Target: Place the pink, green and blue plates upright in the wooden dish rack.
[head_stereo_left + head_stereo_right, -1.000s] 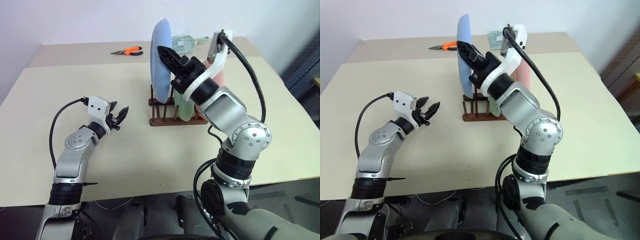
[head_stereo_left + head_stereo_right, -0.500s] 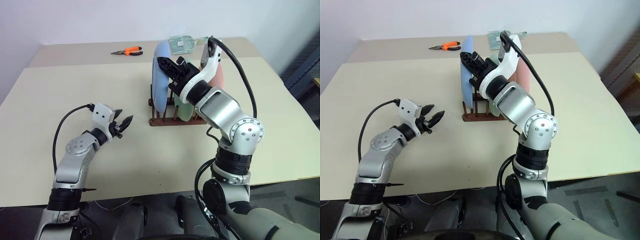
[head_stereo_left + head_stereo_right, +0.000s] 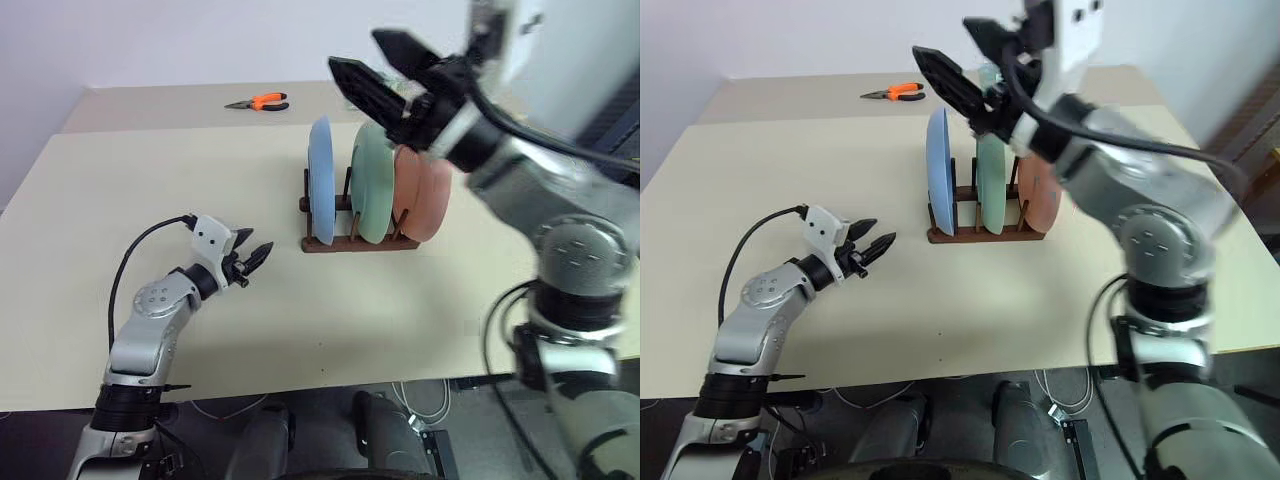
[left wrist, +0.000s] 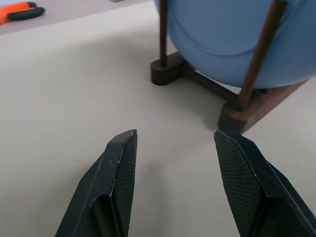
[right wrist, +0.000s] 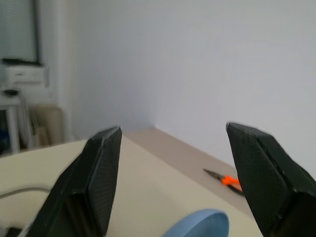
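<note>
The dark wooden dish rack (image 3: 355,243) stands mid-table and holds three upright plates: the blue plate (image 3: 320,180) in its left slot, the green plate (image 3: 372,185) in the middle and the pink plate (image 3: 425,195) on the right. My right gripper (image 3: 375,65) hovers open above the plates, touching none of them. In its wrist view only the blue plate's rim (image 5: 197,224) shows below the fingers. My left gripper (image 3: 252,258) hangs open and empty just above the table, left of the rack. It points at the blue plate (image 4: 237,39) and the rack's base (image 4: 247,108).
Orange-handled pliers (image 3: 255,102) lie on the far table behind the rack. A clear object sits behind the plates, mostly hidden by my right gripper. Bare tabletop (image 3: 120,180) spreads left of the rack and in front of it.
My right gripper has opened, let go of the blue plate and risen up and to the right. The blue plate now stands in the rack with the green and pink plates. The left arm has barely moved.
</note>
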Available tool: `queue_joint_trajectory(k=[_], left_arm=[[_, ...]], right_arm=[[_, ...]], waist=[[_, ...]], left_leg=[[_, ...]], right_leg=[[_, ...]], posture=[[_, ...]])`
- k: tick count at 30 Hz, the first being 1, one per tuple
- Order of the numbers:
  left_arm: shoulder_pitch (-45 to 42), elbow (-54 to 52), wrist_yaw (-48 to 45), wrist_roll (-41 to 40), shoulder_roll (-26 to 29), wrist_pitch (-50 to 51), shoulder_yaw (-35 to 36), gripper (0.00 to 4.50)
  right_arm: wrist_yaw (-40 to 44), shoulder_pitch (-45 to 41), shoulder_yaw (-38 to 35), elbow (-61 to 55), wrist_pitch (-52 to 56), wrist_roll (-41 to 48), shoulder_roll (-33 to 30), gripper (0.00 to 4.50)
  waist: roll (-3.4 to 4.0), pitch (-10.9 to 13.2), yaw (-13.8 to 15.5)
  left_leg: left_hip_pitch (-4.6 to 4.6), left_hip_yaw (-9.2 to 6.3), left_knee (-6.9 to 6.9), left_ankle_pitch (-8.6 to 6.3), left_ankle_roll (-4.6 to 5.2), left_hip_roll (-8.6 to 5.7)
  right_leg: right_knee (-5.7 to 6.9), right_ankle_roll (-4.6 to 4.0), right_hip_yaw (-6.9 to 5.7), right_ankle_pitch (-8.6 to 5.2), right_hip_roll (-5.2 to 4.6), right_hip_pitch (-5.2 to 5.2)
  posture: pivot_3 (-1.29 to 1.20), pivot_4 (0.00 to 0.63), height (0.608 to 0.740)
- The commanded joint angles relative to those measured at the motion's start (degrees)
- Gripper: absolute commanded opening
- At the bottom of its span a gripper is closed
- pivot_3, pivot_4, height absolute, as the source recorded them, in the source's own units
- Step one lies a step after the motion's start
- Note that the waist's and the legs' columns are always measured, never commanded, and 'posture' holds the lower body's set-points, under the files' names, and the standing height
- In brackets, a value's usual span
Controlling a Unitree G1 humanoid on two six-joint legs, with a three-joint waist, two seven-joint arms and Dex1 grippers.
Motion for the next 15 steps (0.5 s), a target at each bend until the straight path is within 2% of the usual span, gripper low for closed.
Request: queue_joint_trajectory(k=[1, 3, 5, 8, 11, 15], left_arm=[[-0.64, 0.45, -0.19, 0.93, 0.77, -1.57, 0.39, 2.53], [-0.61, 2.97, -1.22, 0.81, 1.9, -2.6, 1.5, 2.53], [-0.41, 5.02, -2.05, 1.0, 2.8, -3.58, 2.02, 2.53], [-0.19, 7.15, -2.66, 1.87, 3.79, -5.06, 1.86, 2.53], [0.17, 8.04, -2.95, 2.08, 4.46, -5.68, 2.65, 2.53], [1.46, 7.19, -2.86, 2.27, 4.65, -5.92, 2.76, 2.53]], right_arm=[[8.06, 8.4, -10.36, -0.39, -1.07, 0.56, -6.37, 3.42], [14.48, 22.16, -19.46, 0.5, -0.15, -1.29, -11.25, 3.42], [18.8, 33.07, -25.55, 1.4, -0.33, -1.32, -12.25, 3.42], [22.72, 44.41, -26.31, 4.26, -4.93, -8.04, -12.16, 3.42], [23.36, 48.46, -22.06, 8.42, -10.79, -16.06, -11.18, 3.42], [23.86, 46.13, -17.16, 13.59, -16.0, -21.06, -8.97, 3.42]], waist=[[0.04, 0.03, 0.0], [-0.08, -0.05, 1.0], [-0.08, -0.06, 1.39], [0.12, -0.01, 1.2], [0.12, -0.01, 1.03], [0.17, 0.0, 0.86]], left_leg=[[0.0, 0.04, 0.05, 0.0, 0.0, -0.01], [-0.02, 0.08, 0.07, 0.0, 0.01, -0.04], [0.04, 0.09, 0.06, -0.05, 0.1, -0.03], [0.04, 0.28, 0.07, -0.07, 0.13, -0.08], [0.09, 0.44, 0.14, -0.08, 0.12, -0.06], [0.1, 0.55, 0.11, -0.09, 0.1, 0.03]], right_leg=[[0.0, -0.01, 0.01, 0.0, -0.02, 0.02], [0.0, -0.08, 0.01, -0.05, -0.1, 0.02], [-0.02, -0.06, -0.02, -0.13, -0.1, 0.11], [-0.01, -0.13, 0.09, -0.1, -0.23, 0.06], [0.01, -0.11, 0.11, -0.15, -0.27, 0.09], [0.0, -0.17, 0.03, -0.14, -0.31, 0.2]], posture=[[0.0, 0.15, 0.74], [0.0, 0.15, 0.74], [0.0, 0.15, 0.74], [0.0, 0.15, 0.74], [0.0, 0.15, 0.74], [0.0, 0.15, 0.74]])
